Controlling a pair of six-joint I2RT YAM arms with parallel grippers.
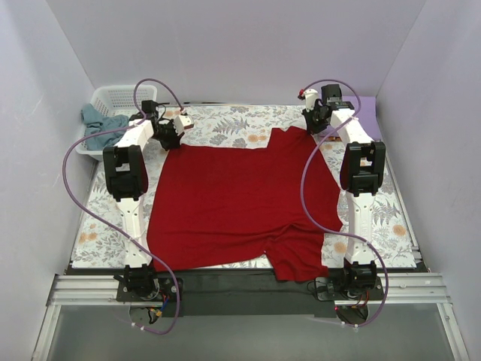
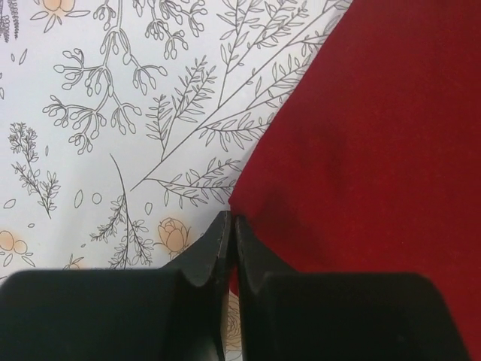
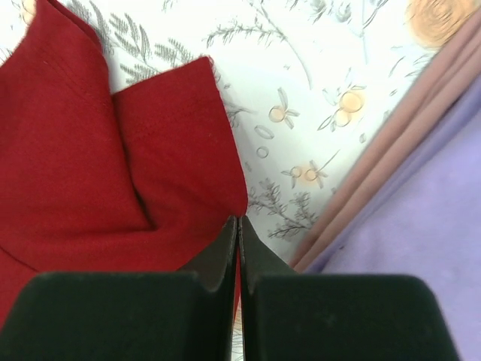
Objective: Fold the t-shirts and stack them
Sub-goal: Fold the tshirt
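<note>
Working the deep red t-shirt (image 1: 233, 203), spread open and mostly flat over the middle of the floral table cloth (image 1: 225, 120), with one rumpled flap lapping past the near edge at 5 o'clock. Pinched at its 11 o'clock corner by the left gripper (image 2: 230, 222), fingers clenched with a sliver of red cloth showing between them. Pinched likewise at the 1 o'clock corner by the right gripper (image 3: 237, 222), fingers clamped tight on a doubled bit of red fabric. Further out: the blue-grey t-shirt (image 1: 101, 124) draped over the white basket (image 1: 113, 96) at 10 o'clock, and the lavender t-shirt (image 1: 370, 113) lying at 2 o'clock, just beside the right gripper and apart from the red one.

Judged to be the start of the first fold: both far corners taken, nothing lifted or doubled over yet, the lavender t-shirt already stacked on a folded brownish-pink one. Next, probably: raise both corners together, keep them level and the edge between them taut, carry toward 6 o'clock and lay onto the near edge. Calls for matched pace on both sides, else a skewed crease. Worth watching the thin hold on the left, right at the cloth's edge; may slip on the lift.
</note>
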